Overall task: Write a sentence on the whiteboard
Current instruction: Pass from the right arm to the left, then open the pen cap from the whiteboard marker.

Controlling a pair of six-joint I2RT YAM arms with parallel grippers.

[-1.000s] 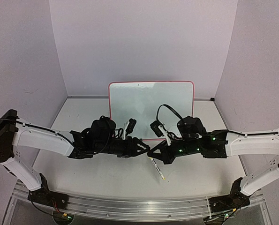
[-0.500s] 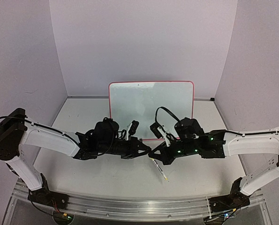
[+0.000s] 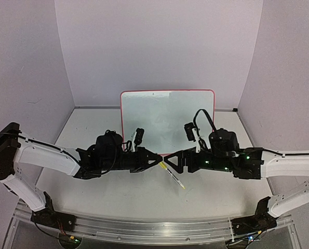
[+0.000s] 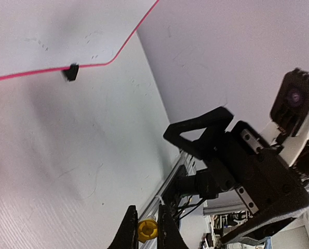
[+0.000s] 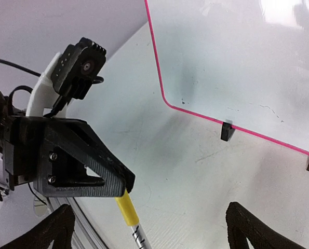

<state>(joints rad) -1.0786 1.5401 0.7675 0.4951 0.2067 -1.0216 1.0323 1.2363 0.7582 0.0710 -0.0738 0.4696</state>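
The whiteboard (image 3: 167, 122) stands upright at the back, pink-rimmed on black clip feet (image 5: 227, 132); no sentence shows on it. My left gripper (image 3: 157, 160) is shut on the yellow cap (image 4: 147, 229) of a marker (image 3: 174, 178), whose white barrel slants down toward the table. In the right wrist view the cap (image 5: 126, 207) sticks out from under the left gripper's fingertips (image 5: 124, 182). My right gripper (image 3: 173, 161) faces the left one, open, its fingers (image 5: 61, 225) spread wide on either side of the marker and not touching it.
The grey-white table (image 3: 118, 192) runs to an aluminium rail (image 3: 144, 225) at the near edge. Lilac walls close in the back and sides. The right arm's wrist camera (image 4: 294, 98) hangs close to the left gripper.
The right gripper was shut on the marker and has opened, letting it go and drawing back to the right. The left gripper has closed on the cap and holds the marker alone.
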